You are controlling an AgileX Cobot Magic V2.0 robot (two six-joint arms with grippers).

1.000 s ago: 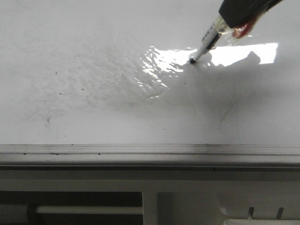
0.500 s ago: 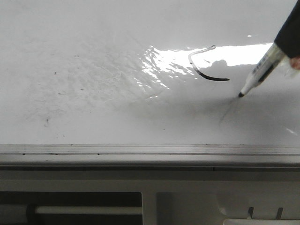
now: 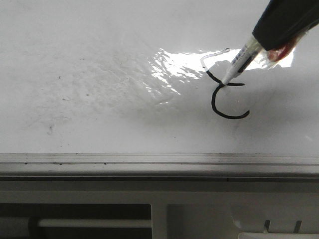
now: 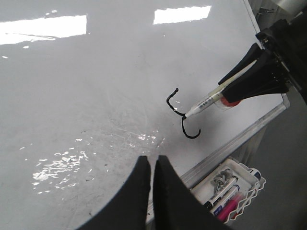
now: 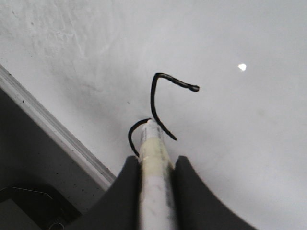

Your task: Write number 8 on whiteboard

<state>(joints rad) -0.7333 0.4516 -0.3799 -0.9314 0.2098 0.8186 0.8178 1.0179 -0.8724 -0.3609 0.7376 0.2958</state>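
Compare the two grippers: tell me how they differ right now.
The right gripper is shut on the marker, whose tip meets the number 8 on the whiteboard; the left gripper is shut on nothing. The right works at the ink; the left hangs apart from it. Both have dark fingers.

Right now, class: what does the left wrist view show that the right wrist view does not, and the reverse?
Only the left wrist view shows the closed left gripper, the tray of markers beyond the rail, and the figure's whole lower hook. Only the right wrist view shows the right gripper up close, clamping the marker. Both show the number 8, unfinished, on the whiteboard.
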